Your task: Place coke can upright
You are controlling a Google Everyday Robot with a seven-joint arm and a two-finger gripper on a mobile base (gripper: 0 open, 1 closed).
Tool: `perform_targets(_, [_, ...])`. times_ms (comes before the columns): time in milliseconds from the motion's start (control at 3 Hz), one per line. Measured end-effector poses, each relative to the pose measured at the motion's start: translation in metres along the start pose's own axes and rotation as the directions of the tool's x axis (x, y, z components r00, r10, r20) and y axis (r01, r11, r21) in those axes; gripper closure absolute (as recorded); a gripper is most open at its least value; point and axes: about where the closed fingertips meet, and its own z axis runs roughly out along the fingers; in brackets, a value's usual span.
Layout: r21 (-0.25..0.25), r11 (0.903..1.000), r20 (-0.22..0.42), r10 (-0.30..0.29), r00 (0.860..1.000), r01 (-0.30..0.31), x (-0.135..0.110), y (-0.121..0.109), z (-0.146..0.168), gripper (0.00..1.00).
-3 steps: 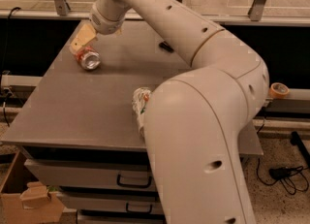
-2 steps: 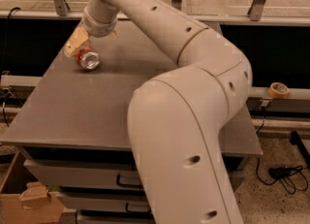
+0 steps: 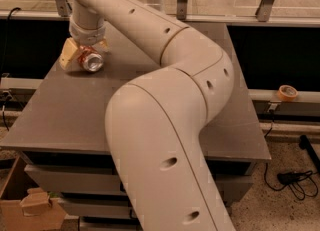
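The coke can [image 3: 92, 62] lies on its side at the far left corner of the grey table [image 3: 60, 110], its silver top facing the camera. My gripper [image 3: 85, 51] has come down over it from above. One tan finger [image 3: 68, 54] stands to the left of the can, and the other shows just behind its right side. The fingers are spread, with the can between them, and the can still rests on the table. My large white arm [image 3: 165, 125] sweeps across the middle of the view and hides much of the table top.
Drawers [image 3: 55, 180] sit under the table. A cardboard box [image 3: 30, 207] stands on the floor at the lower left. A roll of tape [image 3: 287, 92] rests on a rail at the right. Cables [image 3: 295, 180] lie on the floor at the right.
My gripper has moved down and to the left, from just above the can to around it. The can has not moved.
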Motion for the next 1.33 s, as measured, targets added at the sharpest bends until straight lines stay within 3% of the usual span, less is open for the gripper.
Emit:
perform_targets(333, [0.030,0.9994,-0.044,-0.015,0.999,0.016,0.000,0.009,0.004,0.41])
perform_targets(1000, [0.043,0.9988,-0.054,-0.021,0.998,0.024,0.000,0.011,0.003,0.87])
perform_targets(1333, [0.058,0.9969,0.062,-0.056,0.996,0.053,-0.001,-0.004,-0.040,1.00])
